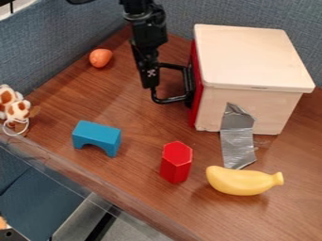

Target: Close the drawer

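Note:
The gripper (149,77) hangs down just left of the wooden box, over the outer side of the black handle (171,100). Whether they touch is not clear. Behind the gripper, the handle's outer bar is partly hidden. The drawer's red front (198,96) stands upright along the left side of the pale wooden box (245,106), with no visible gap between the front and the box.
A blue arch block (97,135), a red hexagonal block (176,162) and a yellow toy banana (242,180) lie toward the front. An orange object (100,57) is at the back left, and a spotted toy (14,107) at the left edge. Grey tape (237,143) runs from box to table.

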You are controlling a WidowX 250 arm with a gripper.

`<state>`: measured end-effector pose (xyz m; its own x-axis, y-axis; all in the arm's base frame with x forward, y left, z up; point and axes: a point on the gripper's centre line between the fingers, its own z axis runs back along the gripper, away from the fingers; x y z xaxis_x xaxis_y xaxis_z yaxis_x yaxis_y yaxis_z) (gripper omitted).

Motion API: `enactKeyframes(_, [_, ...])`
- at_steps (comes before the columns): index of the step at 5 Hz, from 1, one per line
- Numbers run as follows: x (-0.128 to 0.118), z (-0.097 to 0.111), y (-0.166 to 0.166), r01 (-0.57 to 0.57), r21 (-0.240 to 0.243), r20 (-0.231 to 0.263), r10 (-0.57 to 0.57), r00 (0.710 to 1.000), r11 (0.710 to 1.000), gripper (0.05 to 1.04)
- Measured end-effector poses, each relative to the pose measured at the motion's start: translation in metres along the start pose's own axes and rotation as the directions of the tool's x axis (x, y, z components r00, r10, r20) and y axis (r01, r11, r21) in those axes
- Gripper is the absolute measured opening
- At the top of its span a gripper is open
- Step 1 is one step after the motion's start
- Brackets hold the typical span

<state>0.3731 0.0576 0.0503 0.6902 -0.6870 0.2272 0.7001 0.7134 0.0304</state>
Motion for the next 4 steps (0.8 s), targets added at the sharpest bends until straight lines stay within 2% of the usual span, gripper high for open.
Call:
enactKeyframes(1, [-0.026,0.024,0.014,-0.066,0.057,-0.079,0.070,0.994,0.996,0.999])
enactKeyframes(2, [-0.038,0.053,0.022,-0.154,0.095,-0.184,0.169,0.968,0.984,0.999])
enactKeyframes(3, [-0.040,0.083,0.020,-0.305,0.113,-0.233,0.324,0.917,0.946,0.999])
enactKeyframes(4, [-0.033,0.091,0.013,-0.348,0.064,-0.223,0.353,0.908,0.935,0.999])
